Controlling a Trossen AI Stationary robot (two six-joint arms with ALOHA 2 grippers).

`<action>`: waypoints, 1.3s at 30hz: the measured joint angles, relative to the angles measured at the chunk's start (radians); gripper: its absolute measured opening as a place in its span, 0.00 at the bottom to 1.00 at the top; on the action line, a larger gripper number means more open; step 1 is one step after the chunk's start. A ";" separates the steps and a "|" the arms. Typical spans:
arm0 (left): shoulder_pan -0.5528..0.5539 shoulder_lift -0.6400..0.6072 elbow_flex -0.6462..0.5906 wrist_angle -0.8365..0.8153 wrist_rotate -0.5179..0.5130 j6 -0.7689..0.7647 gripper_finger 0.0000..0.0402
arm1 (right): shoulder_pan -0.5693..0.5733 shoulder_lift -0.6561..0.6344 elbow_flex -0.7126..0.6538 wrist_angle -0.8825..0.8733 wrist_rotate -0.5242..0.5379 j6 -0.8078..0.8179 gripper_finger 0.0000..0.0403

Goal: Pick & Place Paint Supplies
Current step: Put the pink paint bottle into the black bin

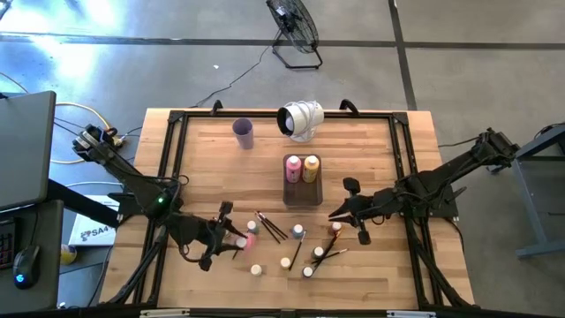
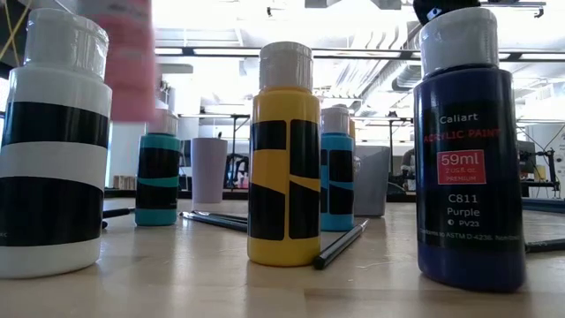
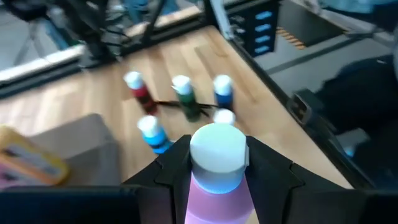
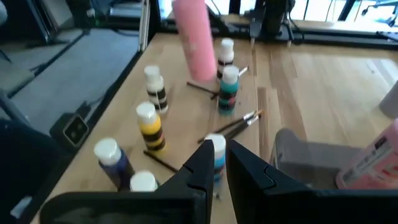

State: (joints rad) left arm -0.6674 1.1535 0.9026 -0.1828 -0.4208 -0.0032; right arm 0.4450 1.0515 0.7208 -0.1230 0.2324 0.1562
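My left gripper (image 1: 231,238) is shut on a large pink bottle with a white cap (image 3: 217,163), near the table's near left part. The bottle shows as a pink blur high in the low view (image 2: 132,62) and tilted in the right wrist view (image 4: 194,38). My right gripper (image 1: 338,213) hovers shut over the small bottles, right of the tray; a small blue bottle (image 4: 216,155) stands beyond its tips. Several tiny white-capped bottles (image 1: 298,231) stand upright on the near table, with thin brushes (image 1: 269,225) lying flat among them. My left gripper pinches the pink bottle between its two fingers (image 3: 174,168), one on each side of its white cap (image 3: 217,146). The bottle is lifted clear of the table and tilted, its cap end pointing back toward the wrist.
A clear grey tray (image 1: 302,191) in mid-table holds a pink and a yellow bottle (image 1: 311,168). A lilac cup (image 1: 244,132) and a white object (image 1: 300,119) sit toward the far edge. A black frame (image 1: 172,150) rims the table. Bare wood lies on the left and right sides.
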 joint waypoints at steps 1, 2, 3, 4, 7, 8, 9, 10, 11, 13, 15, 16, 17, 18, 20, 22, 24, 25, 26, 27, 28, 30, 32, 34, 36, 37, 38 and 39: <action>0.003 0.000 0.016 -0.019 -0.021 0.002 0.31 | 0.000 0.000 0.000 -0.008 -0.001 0.001 0.08; 0.012 0.000 0.029 -0.037 -0.036 0.004 0.31 | 0.000 0.000 0.000 -0.016 -0.005 0.003 0.08; 0.025 0.000 0.044 -0.054 -0.042 0.007 0.31 | 0.000 0.000 0.000 -0.023 -0.011 0.003 0.08; 0.039 0.000 0.058 -0.064 -0.043 0.007 0.31 | 0.000 0.000 0.000 -0.031 -0.027 0.004 0.08; 0.108 0.000 0.091 -0.048 -0.034 0.016 0.31 | 0.000 0.000 0.000 -0.048 -0.073 0.024 0.08; 0.138 0.000 0.097 -0.039 -0.020 0.026 0.31 | 0.000 0.000 0.000 -0.052 -0.093 0.031 0.08; 0.173 0.000 0.103 -0.037 0.003 0.035 0.31 | 0.001 0.000 0.000 -0.056 -0.111 0.032 0.08; 0.213 0.003 0.107 -0.031 0.034 0.045 0.31 | 0.005 -0.001 0.000 -0.060 -0.129 0.030 0.08; 0.253 0.009 0.107 -0.008 0.068 0.053 0.31 | 0.013 -0.001 0.000 -0.064 -0.137 0.023 0.08; 0.333 0.023 0.107 0.048 0.147 0.070 0.31 | 0.032 0.000 0.000 -0.071 -0.134 0.000 0.08; 0.399 0.028 0.107 0.095 0.230 0.080 0.31 | 0.051 -0.001 0.000 -0.089 -0.132 -0.014 0.08; 0.428 0.031 0.107 0.119 0.265 0.084 0.31 | 0.061 -0.003 0.000 -0.101 -0.131 -0.020 0.08; 0.462 0.037 0.109 0.144 0.307 0.084 0.31 | 0.072 -0.004 0.000 -0.111 -0.129 -0.021 0.08; 0.491 0.044 0.109 0.164 0.340 0.082 0.31 | 0.081 -0.004 0.000 -0.118 -0.129 -0.021 0.08; 0.542 0.065 0.109 0.188 0.395 0.074 0.31 | 0.097 -0.005 0.000 -0.121 -0.127 -0.022 0.08; 0.582 0.090 0.110 0.214 0.441 0.073 0.31 | 0.112 -0.005 0.000 -0.126 -0.127 -0.022 0.08; 0.615 0.129 0.134 0.219 0.453 0.070 0.31 | 0.124 -0.005 0.000 -0.125 -0.127 -0.020 0.08; 0.629 0.152 0.149 0.219 0.456 0.070 0.31 | 0.129 -0.005 0.000 -0.126 -0.127 -0.018 0.08; 0.642 0.174 0.167 0.217 0.459 0.069 0.31 | 0.133 -0.005 0.000 -0.126 -0.127 -0.013 0.08; 0.654 0.200 0.188 0.217 0.468 0.070 0.31 | 0.137 -0.005 0.000 -0.126 -0.127 -0.006 0.08; 0.665 0.229 0.213 0.216 0.488 0.075 0.31 | 0.140 -0.005 0.000 -0.128 -0.127 0.001 0.08; 0.691 0.277 0.261 0.201 0.533 0.082 0.31 | 0.147 -0.005 0.000 -0.134 -0.127 0.006 0.08; 0.713 0.320 0.309 0.182 0.574 0.078 0.31 | 0.156 -0.005 0.000 -0.134 -0.126 0.008 0.08; 0.730 0.359 0.346 0.179 0.594 0.077 0.31 | 0.165 -0.005 0.000 -0.135 -0.122 0.011 0.08; 0.741 0.388 0.363 0.174 0.593 0.074 0.31 | 0.177 -0.005 0.000 -0.137 -0.098 0.031 0.08; 0.744 0.401 0.366 0.181 0.591 0.074 0.31 | 0.184 -0.005 0.000 -0.139 -0.085 0.040 0.08; 0.747 0.414 0.367 0.186 0.582 0.074 0.31 | 0.191 -0.005 0.000 -0.143 -0.078 0.050 0.08; 0.749 0.425 0.367 0.187 0.571 0.074 0.31 | 0.198 -0.005 0.000 -0.149 -0.074 0.055 0.08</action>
State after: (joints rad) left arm 0.0814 1.5783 1.2697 0.0040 0.1497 0.0705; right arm 0.6429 1.0470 0.7208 -0.2723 0.1581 0.2113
